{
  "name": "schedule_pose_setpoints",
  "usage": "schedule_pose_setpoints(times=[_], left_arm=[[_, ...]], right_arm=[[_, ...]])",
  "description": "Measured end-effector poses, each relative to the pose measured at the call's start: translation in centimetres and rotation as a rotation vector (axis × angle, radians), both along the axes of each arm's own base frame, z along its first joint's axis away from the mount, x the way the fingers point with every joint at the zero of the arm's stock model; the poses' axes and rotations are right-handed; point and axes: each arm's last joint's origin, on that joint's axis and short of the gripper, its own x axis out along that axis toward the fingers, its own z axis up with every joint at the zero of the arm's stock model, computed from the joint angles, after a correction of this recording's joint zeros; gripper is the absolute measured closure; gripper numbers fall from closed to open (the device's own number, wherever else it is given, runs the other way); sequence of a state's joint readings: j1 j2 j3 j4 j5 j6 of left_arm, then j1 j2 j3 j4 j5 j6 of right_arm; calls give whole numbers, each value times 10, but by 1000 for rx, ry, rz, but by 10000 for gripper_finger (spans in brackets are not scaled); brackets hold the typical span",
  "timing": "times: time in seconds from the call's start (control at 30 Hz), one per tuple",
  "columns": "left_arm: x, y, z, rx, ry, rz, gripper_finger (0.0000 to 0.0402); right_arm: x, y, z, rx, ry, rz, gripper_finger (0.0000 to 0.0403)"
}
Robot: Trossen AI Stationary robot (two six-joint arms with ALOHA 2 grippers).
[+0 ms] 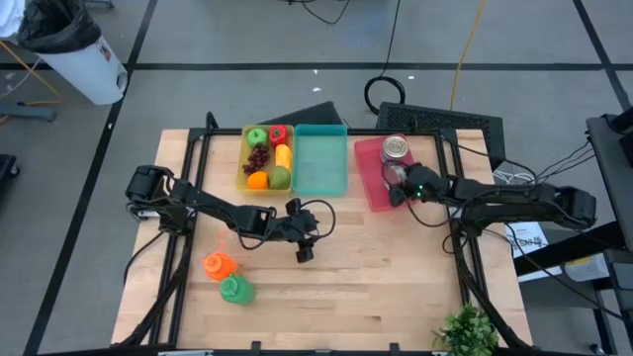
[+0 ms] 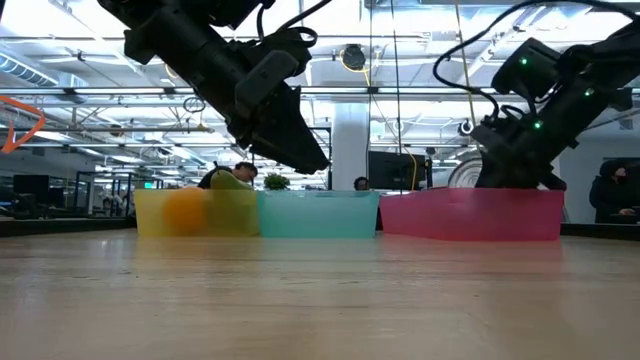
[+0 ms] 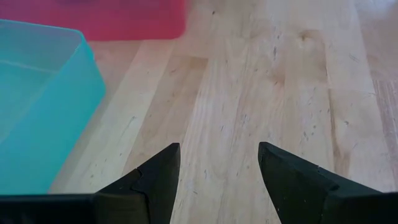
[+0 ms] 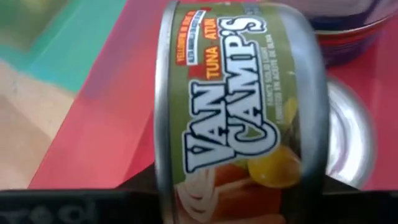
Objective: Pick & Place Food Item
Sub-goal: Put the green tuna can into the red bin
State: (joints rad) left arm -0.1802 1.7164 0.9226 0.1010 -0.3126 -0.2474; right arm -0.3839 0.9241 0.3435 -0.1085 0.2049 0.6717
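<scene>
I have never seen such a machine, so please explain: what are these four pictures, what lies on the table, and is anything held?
It is a robot with two dark arms at a wooden table. One picture looks down from above, one looks level across the table, and two come from cameras on the wrists. On the table stand a yellow bin with toy fruit, an empty teal bin and a pink bin with cans. Two bottles, orange and green, lie near the front. The left hand is open and empty above the table's middle. The right hand is in the pink bin, opening around a tuna can.
</scene>
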Motion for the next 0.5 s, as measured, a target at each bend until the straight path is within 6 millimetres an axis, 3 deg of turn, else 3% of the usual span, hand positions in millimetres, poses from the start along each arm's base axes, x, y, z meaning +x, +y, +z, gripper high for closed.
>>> schedule_pose_setpoints(times=[0.27,0.37,0.5], left_arm=[[0,0,0,1,0,-1,174],[0,0,0,1,0,-1,174],[0,0,0,0,0,0,174]], right_arm=[[2,1,4,11,-49,42,83],[0,2,8,11,-79,37,51],[-1,2,16,-19,-102,43,40]])
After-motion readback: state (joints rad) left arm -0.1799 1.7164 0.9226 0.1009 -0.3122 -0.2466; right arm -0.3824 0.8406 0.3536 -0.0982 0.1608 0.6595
